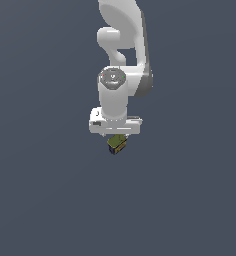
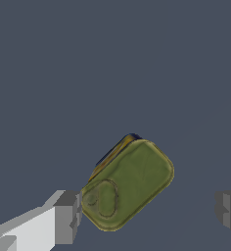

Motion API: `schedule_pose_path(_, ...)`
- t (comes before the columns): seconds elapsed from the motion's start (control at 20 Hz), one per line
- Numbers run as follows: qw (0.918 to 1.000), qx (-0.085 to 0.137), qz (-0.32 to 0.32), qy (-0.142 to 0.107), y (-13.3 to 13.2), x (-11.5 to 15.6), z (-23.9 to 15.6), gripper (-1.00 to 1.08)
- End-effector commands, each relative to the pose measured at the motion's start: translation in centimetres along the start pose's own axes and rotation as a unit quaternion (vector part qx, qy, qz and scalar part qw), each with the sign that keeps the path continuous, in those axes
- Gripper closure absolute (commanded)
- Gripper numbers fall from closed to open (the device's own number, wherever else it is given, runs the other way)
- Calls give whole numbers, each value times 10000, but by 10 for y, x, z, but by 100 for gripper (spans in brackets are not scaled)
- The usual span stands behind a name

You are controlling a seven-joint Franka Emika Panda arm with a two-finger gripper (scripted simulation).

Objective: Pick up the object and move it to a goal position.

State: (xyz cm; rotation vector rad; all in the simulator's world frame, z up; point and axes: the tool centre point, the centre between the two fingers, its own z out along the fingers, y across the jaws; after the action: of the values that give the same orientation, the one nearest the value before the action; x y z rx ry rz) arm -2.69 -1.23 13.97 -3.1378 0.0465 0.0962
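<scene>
Exterior view: a white Panda arm [image 1: 121, 55] reaches down from the top of the picture over a plain slate-grey desk [image 1: 40, 200], its wrist pointing straight down.
Gripper: the white gripper [image 1: 117, 136] sits at the arm's lower end, its broad body [image 1: 115, 124] lying crosswise; the fingers themselves are too small to make out in this view.
Object, exterior view: the object [image 1: 117, 144] shows just below the gripper body, a small block with an olive-green top and dark sides bearing yellow marks, turned at an angle to the gripper.
Object, wrist view: the object [image 2: 127, 184] fills the middle of the picture, a rounded olive-green top with an oval tab-like outline pressed into one end, and a sliver of dark blue and yellow side along one edge.
Fingers, wrist view: one grey fingertip [image 2: 66, 215] lies right against the end of the object that carries the oval outline; the other fingertip [image 2: 229, 210] stands well apart from it, with bare desk between.
Jaws: spread wide and released, gripping nothing.
Contact with the desk: whether the object rests on the desk or is lifted cannot be told.
</scene>
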Motion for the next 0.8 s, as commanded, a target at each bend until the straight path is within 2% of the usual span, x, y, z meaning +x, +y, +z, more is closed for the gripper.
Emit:
schedule_pose_path(0.0,10000,0,0,0,0,0,0,-92)
schedule_pose_path(0.4,9999,-120,-5,99,23,9,-13,-92)
schedule_pose_path(0.75,9999,-120,21,101,23,8,-13,-92)
